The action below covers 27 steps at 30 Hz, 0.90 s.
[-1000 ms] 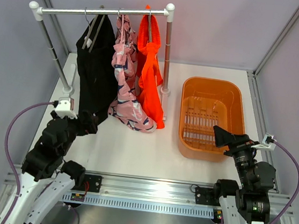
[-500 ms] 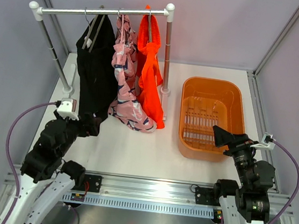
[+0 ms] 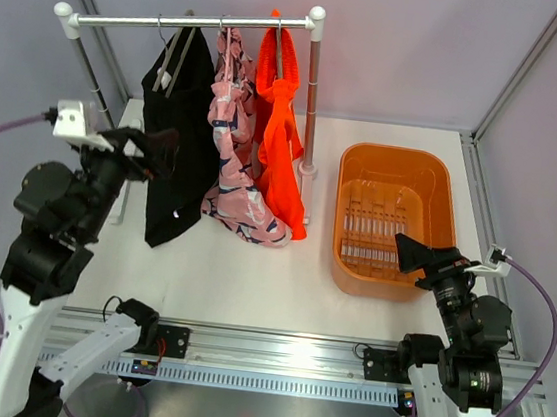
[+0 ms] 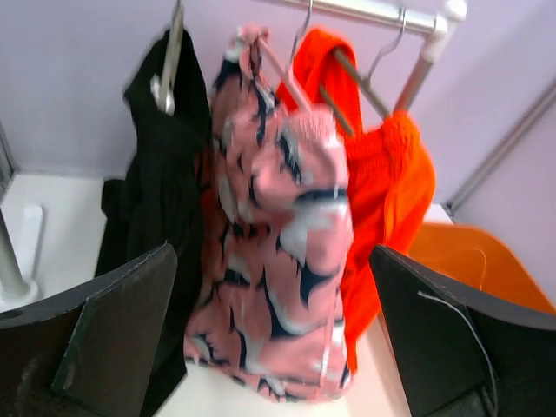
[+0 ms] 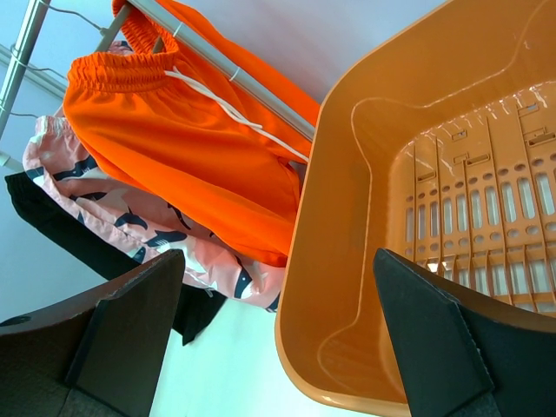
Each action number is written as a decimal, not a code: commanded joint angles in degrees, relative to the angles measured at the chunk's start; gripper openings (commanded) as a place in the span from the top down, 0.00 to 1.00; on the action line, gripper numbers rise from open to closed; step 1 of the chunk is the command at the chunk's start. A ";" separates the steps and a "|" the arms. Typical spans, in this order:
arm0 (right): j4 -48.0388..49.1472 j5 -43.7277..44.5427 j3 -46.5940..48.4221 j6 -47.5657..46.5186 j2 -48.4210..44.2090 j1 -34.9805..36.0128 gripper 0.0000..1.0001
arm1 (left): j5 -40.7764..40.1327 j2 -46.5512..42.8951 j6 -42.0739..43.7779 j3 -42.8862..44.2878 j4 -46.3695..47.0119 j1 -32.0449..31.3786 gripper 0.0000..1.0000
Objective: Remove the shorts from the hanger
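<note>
Since the shorts (image 4: 261, 217) were soft, light cloth (apt to drape and snag on the hangers (image 4: 171, 61)), the waistband looked the best grab point. Black pair (image 3: 176, 157), pink pair (image 3: 229, 153) and orange pair (image 3: 281, 138) hung just ahead of the left pincer (image 4: 271, 252). It gaped wide, holding nothing. The right pincer (image 5: 278, 261) did likewise, at the basket (image 3: 442, 187) rim.

three shorts (image 3: 229, 153), one rack (image 3: 179, 24), one basket (image 3: 342, 206)
</note>
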 commanded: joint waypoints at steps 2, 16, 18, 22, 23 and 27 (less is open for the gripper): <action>3.36 -2.61 1.99 -0.03 2.17 -0.35 0.01 | -8.79 12.43 5.60 11.03 6.17 -0.08 0.01; 8.46 -5.95 4.90 0.14 9.20 -0.35 0.00 | -10.84 44.71 8.87 48.56 -13.42 3.34 0.13; 8.63 -5.96 4.90 -0.12 9.55 -0.26 0.01 | -10.05 45.43 8.87 49.90 -14.66 3.87 0.14; 9.86 -6.04 3.41 0.32 9.12 -0.35 0.01 | -10.57 45.43 9.57 49.02 -14.49 4.84 0.14; 10.13 -6.13 3.06 0.49 9.03 -0.35 0.01 | -10.66 45.52 10.10 48.93 -14.31 5.01 0.14; 11.01 -7.01 2.26 1.20 9.20 -0.26 0.00 | -10.66 46.40 11.15 49.02 -14.22 5.98 0.14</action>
